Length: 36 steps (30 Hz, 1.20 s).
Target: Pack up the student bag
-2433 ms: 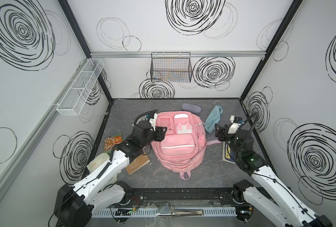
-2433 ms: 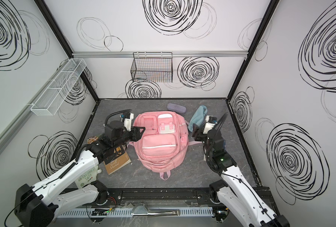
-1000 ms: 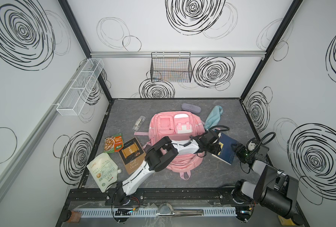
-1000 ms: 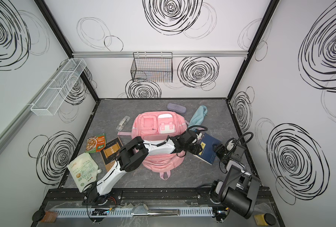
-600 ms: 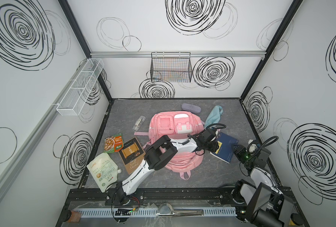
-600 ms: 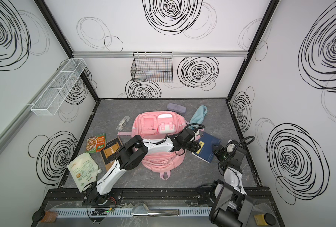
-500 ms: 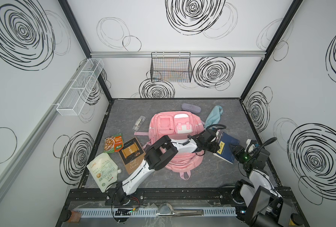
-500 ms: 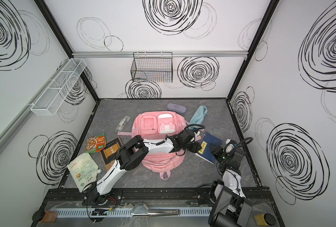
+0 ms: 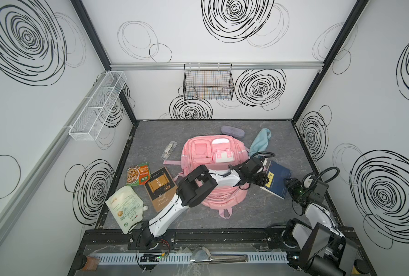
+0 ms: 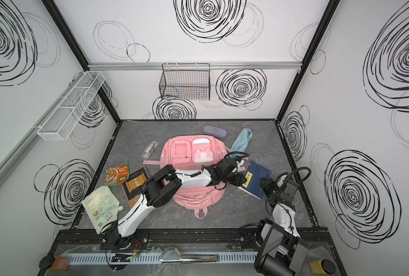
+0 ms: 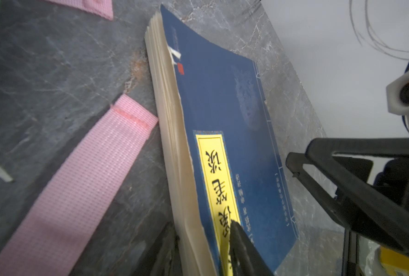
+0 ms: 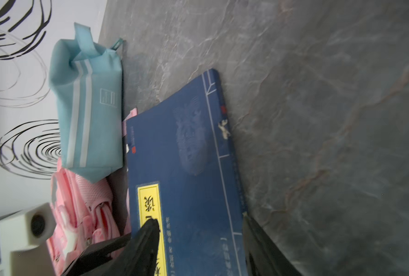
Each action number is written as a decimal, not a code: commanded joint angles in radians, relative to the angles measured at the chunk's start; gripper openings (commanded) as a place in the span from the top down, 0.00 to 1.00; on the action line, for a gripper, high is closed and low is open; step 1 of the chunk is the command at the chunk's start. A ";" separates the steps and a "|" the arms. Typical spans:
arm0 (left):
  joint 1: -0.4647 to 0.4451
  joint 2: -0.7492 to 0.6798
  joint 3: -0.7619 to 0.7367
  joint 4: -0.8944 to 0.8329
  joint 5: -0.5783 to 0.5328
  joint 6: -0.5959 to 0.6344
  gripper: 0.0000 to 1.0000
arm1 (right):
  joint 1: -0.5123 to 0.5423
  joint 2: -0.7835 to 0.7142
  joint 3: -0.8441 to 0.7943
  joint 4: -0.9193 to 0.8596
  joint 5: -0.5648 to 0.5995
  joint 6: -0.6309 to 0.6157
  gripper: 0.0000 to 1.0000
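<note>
Since a couple of seconds back, the left arm (image 9: 194, 188) has swung from the bag's left side right across it to the blue book (image 9: 278, 176). The right arm (image 9: 315, 213) has folded back toward the near right corner of the table (image 9: 151, 133).

The student bag (image 9: 198, 153) is pink fabric with white zipper trim, lying flat and front-up in the middle of the table in both top views. Its long axis runs from the back wall to the near edge. The top loop (image 9: 223, 212) points at the near edge, and two front pockets, one under a white buckled flap (image 9: 223, 153), sit at the far end. The left arm covers its middle, so what it holds cannot be told.

The left end effector (image 11: 198, 229) grasps the book's page edge just beside the bag, one finger on the yellow label and the other seemingly beneath the pages. The right end effector (image 12: 198, 227) is released, jaws spread at the book's spine edge.

A light-blue pouch (image 12: 91, 107) lies by the bag's far right corner, near the book. A black wire basket (image 9: 208, 82) hangs on the back wall and a white mesh shelf (image 9: 96, 107) on the left wall.
</note>
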 commanded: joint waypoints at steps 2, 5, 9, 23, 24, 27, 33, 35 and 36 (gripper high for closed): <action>-0.001 0.054 -0.024 -0.044 0.003 -0.015 0.58 | -0.003 0.030 0.008 -0.005 0.106 -0.014 0.35; 0.001 0.052 -0.024 -0.044 0.009 -0.015 0.58 | -0.003 0.078 -0.004 0.001 0.103 -0.035 0.31; 0.001 0.055 -0.023 -0.037 0.020 -0.023 0.58 | -0.004 0.184 0.002 0.037 -0.016 -0.045 0.33; 0.001 0.076 -0.034 -0.008 0.036 -0.050 0.60 | -0.004 0.110 -0.017 0.155 -0.312 0.000 0.45; 0.001 0.079 -0.034 -0.006 0.038 -0.053 0.60 | -0.004 0.090 -0.019 0.170 -0.325 0.008 0.46; 0.001 0.086 -0.039 0.004 0.044 -0.064 0.61 | -0.004 0.065 -0.029 0.223 -0.381 0.046 0.48; 0.001 0.088 -0.044 0.017 0.045 -0.074 0.62 | -0.003 0.077 -0.070 0.334 -0.459 0.125 0.48; 0.002 0.090 -0.044 0.023 0.048 -0.080 0.62 | -0.002 0.080 -0.068 0.310 -0.434 0.109 0.48; 0.004 0.092 -0.044 0.025 0.049 -0.083 0.63 | -0.003 0.086 -0.062 0.278 -0.414 0.086 0.48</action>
